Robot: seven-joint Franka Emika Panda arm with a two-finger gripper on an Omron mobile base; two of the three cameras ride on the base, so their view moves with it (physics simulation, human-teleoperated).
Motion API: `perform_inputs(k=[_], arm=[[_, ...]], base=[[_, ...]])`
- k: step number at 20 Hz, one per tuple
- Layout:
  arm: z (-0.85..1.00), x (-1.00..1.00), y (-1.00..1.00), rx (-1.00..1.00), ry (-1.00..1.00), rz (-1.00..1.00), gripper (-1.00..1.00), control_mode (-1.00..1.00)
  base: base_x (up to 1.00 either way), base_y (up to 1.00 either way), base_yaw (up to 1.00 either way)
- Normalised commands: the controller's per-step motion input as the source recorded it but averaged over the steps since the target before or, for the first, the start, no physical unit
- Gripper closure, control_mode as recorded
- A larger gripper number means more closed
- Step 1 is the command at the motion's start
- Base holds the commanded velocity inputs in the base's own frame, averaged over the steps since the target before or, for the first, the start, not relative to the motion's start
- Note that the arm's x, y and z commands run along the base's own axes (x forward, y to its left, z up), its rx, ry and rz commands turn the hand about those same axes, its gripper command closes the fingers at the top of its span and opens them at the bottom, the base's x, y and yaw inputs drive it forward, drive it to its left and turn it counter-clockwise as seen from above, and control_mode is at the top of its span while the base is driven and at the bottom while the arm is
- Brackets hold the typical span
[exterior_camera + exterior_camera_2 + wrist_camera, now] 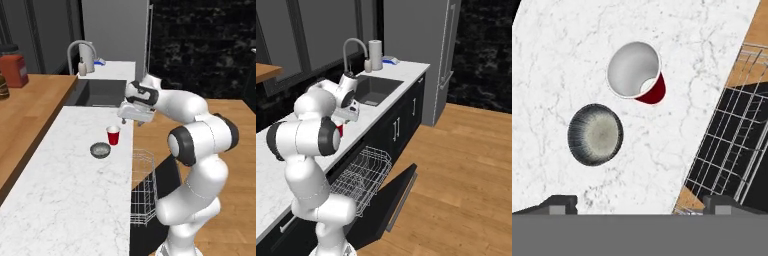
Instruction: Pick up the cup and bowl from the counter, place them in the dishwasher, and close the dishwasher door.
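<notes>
Left base view: my gripper (136,116) hangs above the white bench (60,195), over its edge just behind the cup (113,135). The bowl (100,149) sits just beside the cup. The wire rack (144,187) sticks out below the bench edge.

Right base view: the dishwasher door (395,197) lies dropped open, rack (362,176) pulled out over it.

Hand view: my fingers (559,204) stand wide apart, holding nothing; cup (635,71) and bowl (595,134) lie below, near each other but not touching.
</notes>
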Motion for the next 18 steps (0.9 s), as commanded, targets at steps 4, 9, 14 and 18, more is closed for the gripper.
perform_inputs(k=[4, 9, 14, 18], arm=[[-0.38, 0.19, 0.0, -0.05, 0.01, 0.0, -1.0, -1.0], [-0.44, 0.3, 0.15, -0.11, 0.05, 0.0, -1.0, -1.0], [-0.34, 0.44, 0.07, -0.09, 0.11, 0.0, -1.0, -1.0], [-0.09, 0.61, 0.06, -0.01, 0.07, 0.0, -1.0, -1.0]], base=[[0.0, 0.0, 0.0], [0.0, 0.0, 0.0], [0.0, 0.0, 0.0], [0.0, 0.0, 0.0]])
